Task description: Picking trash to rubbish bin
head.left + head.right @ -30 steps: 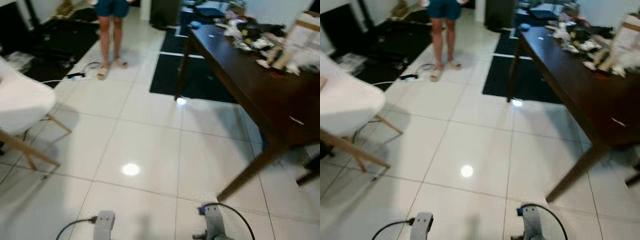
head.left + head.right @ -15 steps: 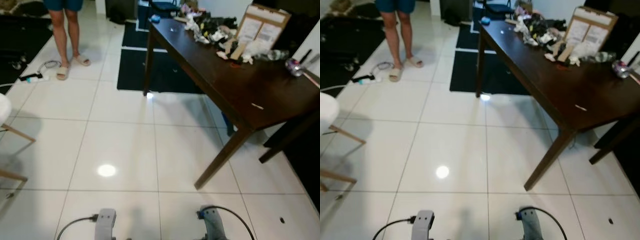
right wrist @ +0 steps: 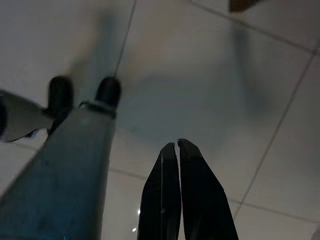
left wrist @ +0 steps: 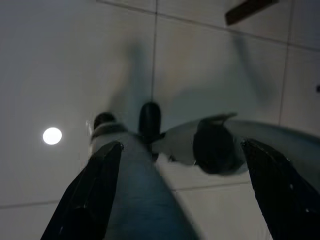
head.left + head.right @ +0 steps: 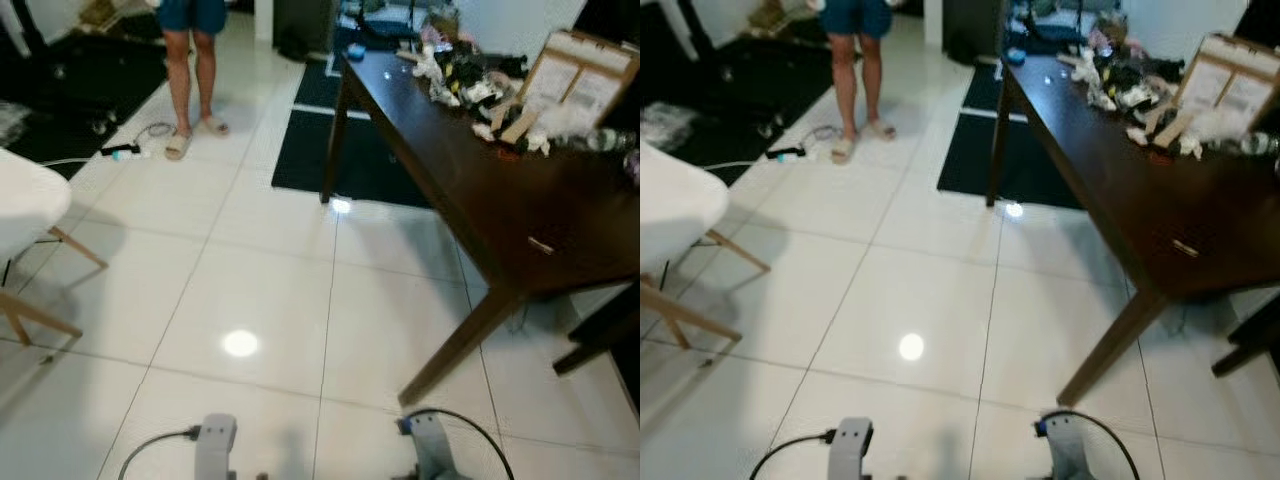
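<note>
Left pincer point(image 4: 182, 187) wide apart, right pincer point(image 3: 177, 147) closed, above white tiles point(image 5: 260, 290)

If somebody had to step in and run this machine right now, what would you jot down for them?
Left pincer: open, holding nothing, hanging over the white tile floor.
Right pincer: shut, holding nothing, also pointing at the floor.
Trash: a litter pile sits on the far end of the dark wooden table, ahead to the right.
A person stands ahead on the left; a white chair is at near left.
Done: nothing picked up. Left: reach the table, grab trash, find the bin.
</note>
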Robot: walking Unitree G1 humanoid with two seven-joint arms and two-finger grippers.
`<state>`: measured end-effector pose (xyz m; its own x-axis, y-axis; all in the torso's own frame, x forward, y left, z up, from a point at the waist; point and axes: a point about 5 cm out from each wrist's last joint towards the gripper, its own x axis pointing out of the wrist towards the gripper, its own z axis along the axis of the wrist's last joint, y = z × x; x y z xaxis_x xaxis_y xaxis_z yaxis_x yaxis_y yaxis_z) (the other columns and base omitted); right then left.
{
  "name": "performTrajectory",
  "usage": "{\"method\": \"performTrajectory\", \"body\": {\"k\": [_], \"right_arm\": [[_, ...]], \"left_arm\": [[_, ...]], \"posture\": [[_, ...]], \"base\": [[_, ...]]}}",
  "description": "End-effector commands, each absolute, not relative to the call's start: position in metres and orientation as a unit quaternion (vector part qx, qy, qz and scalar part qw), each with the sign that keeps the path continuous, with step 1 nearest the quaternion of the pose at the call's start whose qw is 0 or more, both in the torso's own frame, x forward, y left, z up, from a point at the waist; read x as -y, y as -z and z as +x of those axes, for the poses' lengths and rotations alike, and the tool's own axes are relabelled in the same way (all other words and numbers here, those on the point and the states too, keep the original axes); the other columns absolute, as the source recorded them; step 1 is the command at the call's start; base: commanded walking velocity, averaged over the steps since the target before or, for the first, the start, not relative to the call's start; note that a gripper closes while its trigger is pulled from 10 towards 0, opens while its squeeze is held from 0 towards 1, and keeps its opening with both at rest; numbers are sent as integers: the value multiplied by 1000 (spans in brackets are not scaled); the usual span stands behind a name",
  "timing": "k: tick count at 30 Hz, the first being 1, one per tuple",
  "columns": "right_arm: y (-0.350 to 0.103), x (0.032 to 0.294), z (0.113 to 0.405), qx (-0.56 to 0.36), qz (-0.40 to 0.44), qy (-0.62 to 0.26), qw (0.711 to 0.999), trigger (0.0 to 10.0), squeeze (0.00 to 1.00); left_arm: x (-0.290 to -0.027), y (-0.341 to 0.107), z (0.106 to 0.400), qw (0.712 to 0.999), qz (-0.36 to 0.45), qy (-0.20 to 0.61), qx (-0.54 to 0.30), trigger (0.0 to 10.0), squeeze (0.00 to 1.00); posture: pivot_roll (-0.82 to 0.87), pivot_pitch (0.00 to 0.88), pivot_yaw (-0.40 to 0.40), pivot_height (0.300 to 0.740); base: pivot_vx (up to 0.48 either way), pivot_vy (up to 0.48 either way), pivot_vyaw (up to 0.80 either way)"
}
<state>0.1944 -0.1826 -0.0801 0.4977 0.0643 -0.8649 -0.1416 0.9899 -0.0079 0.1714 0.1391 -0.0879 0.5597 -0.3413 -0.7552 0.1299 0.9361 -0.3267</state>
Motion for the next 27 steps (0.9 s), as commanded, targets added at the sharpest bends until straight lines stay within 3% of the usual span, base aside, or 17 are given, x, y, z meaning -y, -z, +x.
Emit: {"method": "performTrajectory", "body": {"k": [1,27], "right_arm": [[86,188,182,-516,-44,-56,854,10000,0],[85,191,183,-514,-41,-55,855,10000,0]], "left_arm": [[-134,91,165,868,-121,140,-461,10000,0],[-135,92,162,868,-128,130,-461,10000,0]], "posture": [[131,82,-95,740],[130,97,-101,740]], "base": [[0,-431,0],[0,-440,0]]}}
